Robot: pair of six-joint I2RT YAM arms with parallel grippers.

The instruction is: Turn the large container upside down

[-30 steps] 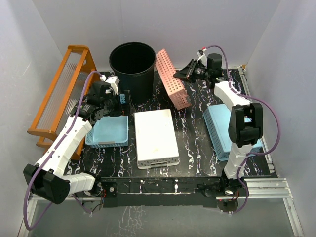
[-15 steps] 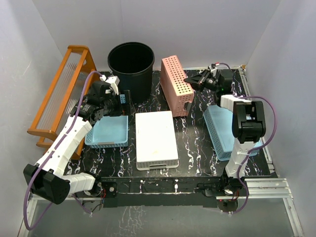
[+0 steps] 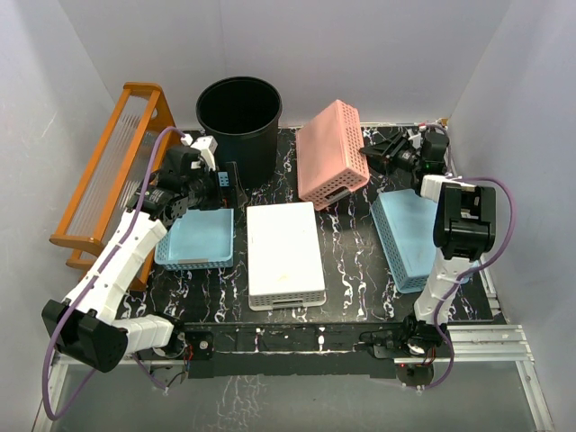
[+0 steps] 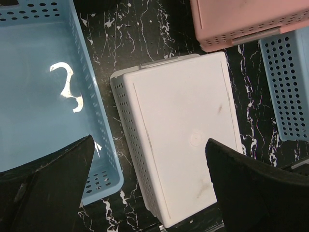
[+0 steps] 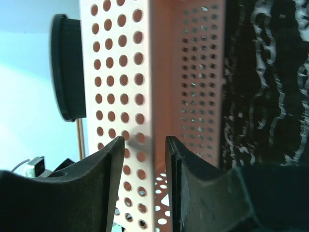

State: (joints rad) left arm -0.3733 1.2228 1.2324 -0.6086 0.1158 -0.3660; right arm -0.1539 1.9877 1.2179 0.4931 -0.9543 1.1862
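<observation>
The large container [image 3: 238, 112] is standing upright, mouth up, at the worktop's [image 3: 360, 261] 11 o'clock corner, near the orange rack [image 3: 108, 175]. The left pincer [image 3: 225, 189] is hanging wide open at the container's 6 o'clock, holding nothing. Its wrist view is showing the overturned white basket [image 4: 183, 145], with a blue basket [image 4: 34, 92] at 9 o'clock and the pink basket [image 4: 241, 17] at 1 o'clock. The right pincer [image 5: 145, 186] is straddling the pink basket's perforated wall, fingers slightly parted; whether they are pinching it I cannot tell. Only that wrist view is showing the container's rim side-on; the overhead view is showing the pink basket leaning, base up.
</observation>
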